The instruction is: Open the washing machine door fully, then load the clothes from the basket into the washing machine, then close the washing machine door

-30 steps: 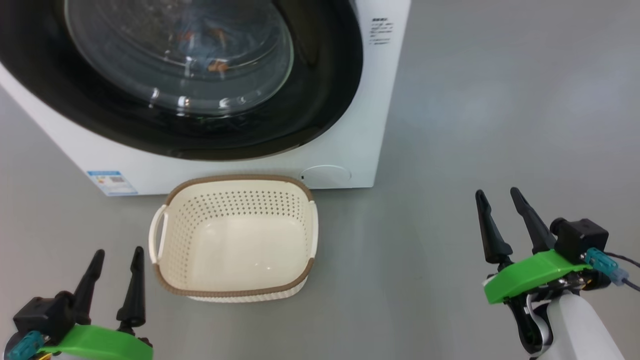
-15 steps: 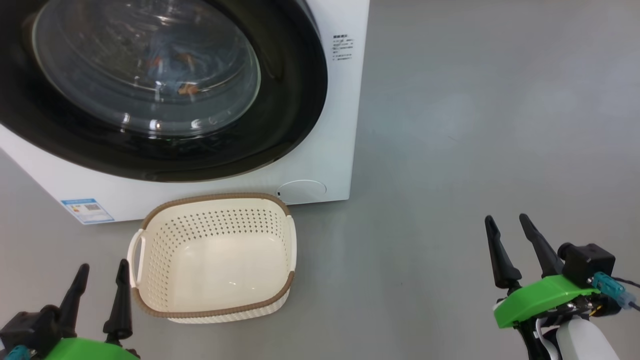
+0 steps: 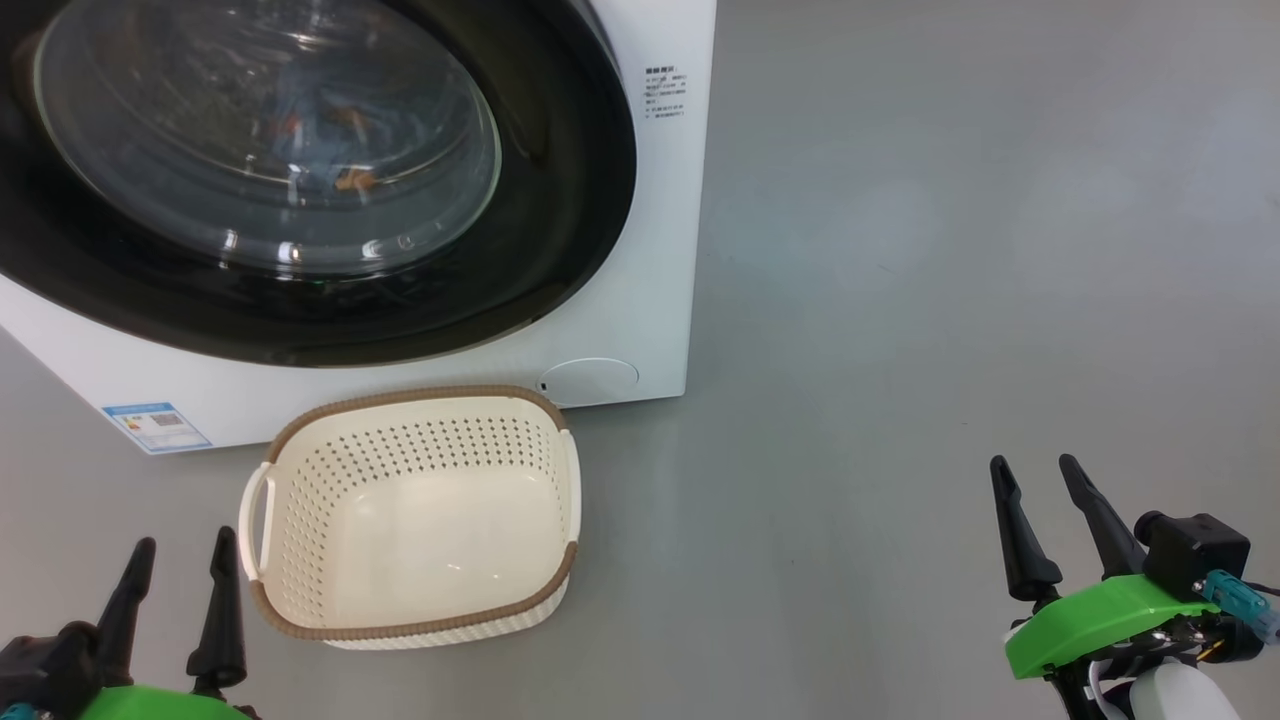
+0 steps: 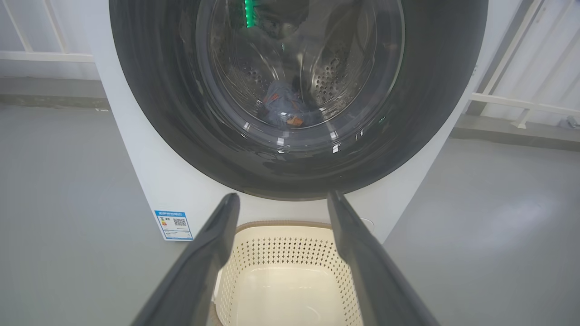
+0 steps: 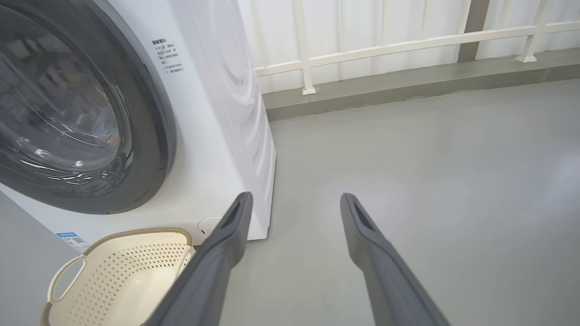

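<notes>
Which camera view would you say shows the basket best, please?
The head view: the basket shows whole, with rim, handle and empty inside. The left wrist view gives its far part between the fingers; the right wrist view cuts it off at the bottom corner.

Head view: washing machine door (image 3: 575, 200) runs off top & left edges; blue label (image 3: 157, 427) print too small to read. Left wrist view: clothes (image 4: 283, 106) smeared by glare, prob. blue w/ orange bits, count unclear; basket (image 4: 290, 225) near end cut off at btm.
</notes>
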{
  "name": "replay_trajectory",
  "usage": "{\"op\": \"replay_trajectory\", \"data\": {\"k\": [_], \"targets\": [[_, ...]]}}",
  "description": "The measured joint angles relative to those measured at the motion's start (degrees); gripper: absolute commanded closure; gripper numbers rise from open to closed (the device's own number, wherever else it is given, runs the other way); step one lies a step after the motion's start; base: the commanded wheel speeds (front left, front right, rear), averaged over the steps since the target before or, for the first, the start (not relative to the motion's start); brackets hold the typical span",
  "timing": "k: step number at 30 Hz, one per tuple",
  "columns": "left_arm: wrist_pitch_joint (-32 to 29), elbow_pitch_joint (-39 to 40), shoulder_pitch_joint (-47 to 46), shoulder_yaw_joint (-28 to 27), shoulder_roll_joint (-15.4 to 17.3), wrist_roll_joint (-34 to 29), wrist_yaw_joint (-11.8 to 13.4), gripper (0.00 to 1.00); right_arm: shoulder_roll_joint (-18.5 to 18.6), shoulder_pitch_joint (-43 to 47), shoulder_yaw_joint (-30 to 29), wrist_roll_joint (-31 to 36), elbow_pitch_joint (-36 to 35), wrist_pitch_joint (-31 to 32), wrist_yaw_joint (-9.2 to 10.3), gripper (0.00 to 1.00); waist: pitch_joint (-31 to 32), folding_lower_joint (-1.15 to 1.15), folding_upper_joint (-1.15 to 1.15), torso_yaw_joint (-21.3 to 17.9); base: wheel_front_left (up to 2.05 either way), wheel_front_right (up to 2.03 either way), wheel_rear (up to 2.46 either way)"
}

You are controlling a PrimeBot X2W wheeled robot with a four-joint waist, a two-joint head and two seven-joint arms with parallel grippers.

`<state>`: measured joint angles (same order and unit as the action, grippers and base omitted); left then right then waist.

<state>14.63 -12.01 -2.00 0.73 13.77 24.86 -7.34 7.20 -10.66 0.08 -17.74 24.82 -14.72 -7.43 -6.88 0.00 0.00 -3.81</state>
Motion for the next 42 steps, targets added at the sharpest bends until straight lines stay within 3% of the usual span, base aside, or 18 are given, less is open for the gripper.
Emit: {"op": "replay_trajectory", "data": {"k": [28,29,33,42], "targets": [[0.0,-0.1,1.1,0.4,0.0,0.0,0.0,0.0,-0.2,1.1,-0.3,0.0,-0.7,0.0,0.0,0.0,1.3,0.0,0.0,1.0,0.0,0.0,0.0],[0.0,-0.3,1.1,0.4,-0.1,0.0,0.0,1.0,-0.3,1.2,-0.2,0.0,-0.4,0.0,0.0,1.0,1.4,0.0,0.0,1.1,0.0,0.0,0.0],[-0.3,-1.7,1.6,1.0,-2.1,0.8,0.0,1.0,-0.9,2.2,0.0,-0.6,1.3,0.5,0.0,1.0,1.4,0.0,0.0,1.1,0.0,0.0,0.0],[-1.6,-1.8,1.9,0.8,-2.3,5.5,0.0,1.0,-1.3,2.2,-0.4,-5.7,0.9,2.0,0.0,1.0,1.9,0.01,0.0,1.3,0.0,0.0,0.0]]}}
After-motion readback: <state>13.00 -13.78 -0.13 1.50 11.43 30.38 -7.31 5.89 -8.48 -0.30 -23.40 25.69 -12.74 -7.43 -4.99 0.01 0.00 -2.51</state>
